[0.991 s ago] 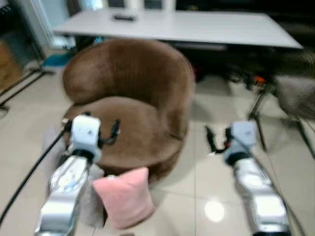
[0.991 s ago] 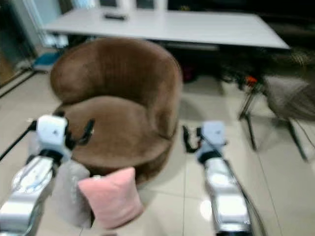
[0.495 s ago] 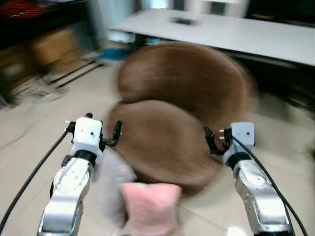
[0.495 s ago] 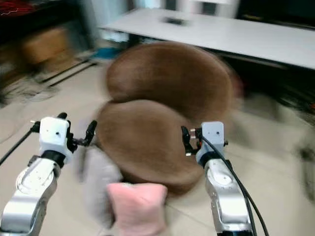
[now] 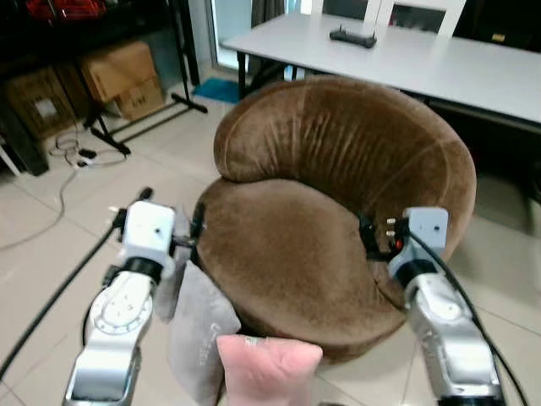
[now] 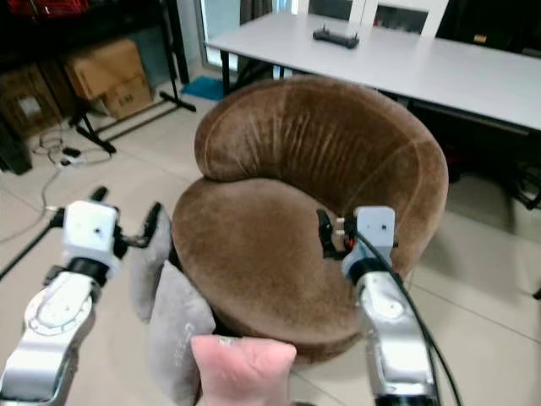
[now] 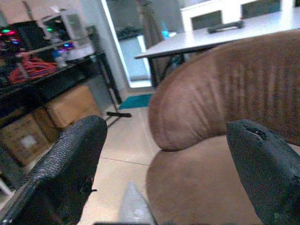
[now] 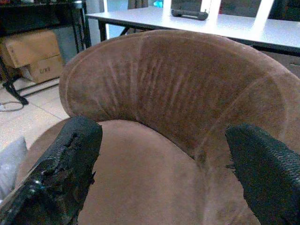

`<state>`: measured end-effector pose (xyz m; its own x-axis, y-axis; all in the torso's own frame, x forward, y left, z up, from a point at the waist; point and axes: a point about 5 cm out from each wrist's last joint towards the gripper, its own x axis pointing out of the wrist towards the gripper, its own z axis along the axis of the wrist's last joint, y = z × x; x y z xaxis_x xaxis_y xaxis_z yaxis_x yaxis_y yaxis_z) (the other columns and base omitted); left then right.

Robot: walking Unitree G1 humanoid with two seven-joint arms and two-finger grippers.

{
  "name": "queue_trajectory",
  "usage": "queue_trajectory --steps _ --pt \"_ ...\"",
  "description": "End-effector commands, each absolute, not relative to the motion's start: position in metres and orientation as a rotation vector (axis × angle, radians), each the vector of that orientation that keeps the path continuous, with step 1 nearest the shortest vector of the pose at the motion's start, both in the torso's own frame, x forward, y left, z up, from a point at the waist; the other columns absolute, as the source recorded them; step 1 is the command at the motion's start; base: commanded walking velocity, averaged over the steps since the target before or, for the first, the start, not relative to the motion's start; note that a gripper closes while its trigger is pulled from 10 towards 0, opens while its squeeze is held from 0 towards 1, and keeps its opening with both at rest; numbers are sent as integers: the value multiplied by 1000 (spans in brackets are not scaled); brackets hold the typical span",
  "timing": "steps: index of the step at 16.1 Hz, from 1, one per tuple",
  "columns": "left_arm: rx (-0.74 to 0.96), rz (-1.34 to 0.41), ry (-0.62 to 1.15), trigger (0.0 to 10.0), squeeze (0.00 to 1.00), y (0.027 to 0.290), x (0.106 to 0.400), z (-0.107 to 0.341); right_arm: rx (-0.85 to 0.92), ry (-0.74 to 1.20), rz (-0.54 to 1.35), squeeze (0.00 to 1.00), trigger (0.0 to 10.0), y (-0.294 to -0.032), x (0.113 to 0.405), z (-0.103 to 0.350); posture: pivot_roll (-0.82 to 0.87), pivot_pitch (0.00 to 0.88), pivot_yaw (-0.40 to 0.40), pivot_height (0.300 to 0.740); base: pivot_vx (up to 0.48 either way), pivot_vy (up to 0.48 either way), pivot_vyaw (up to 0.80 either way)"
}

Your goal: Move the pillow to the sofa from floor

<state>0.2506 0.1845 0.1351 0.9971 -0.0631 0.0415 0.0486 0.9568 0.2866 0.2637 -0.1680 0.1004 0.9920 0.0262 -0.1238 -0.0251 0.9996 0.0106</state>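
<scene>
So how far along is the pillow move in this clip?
Nothing is done yet: the pink pillow and grey pillow lie on the floor against the brown sofa. In hand: nothing; the left end effector and right end effector hover open. Left: grasp, lift, place on the seat.

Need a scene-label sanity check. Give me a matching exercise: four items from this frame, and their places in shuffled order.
Items:
1. pink pillow
2. grey pillow
3. black remote
4. cardboard boxes

Places:
A. on the white table
B. by the dark shelving, on the robot's left
C. on the floor in front of the brown sofa
D. leaning against the sofa's left side

Pairs: 1-C, 2-D, 3-A, 4-B
</scene>
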Motion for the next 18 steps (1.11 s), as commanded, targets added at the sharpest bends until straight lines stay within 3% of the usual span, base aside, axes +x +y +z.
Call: queue_trajectory --steps 1,18 --pt "304 -35 -46 10000 0 189 250 133 29 136 -13 0 10000 -172 261 95 -12 0 3 740 0 0 0" --pt "301 -12 -65 10000 0 193 247 127 46 136 84 0 10000 -156 259 92 0 0 -8 575 0 0 0"
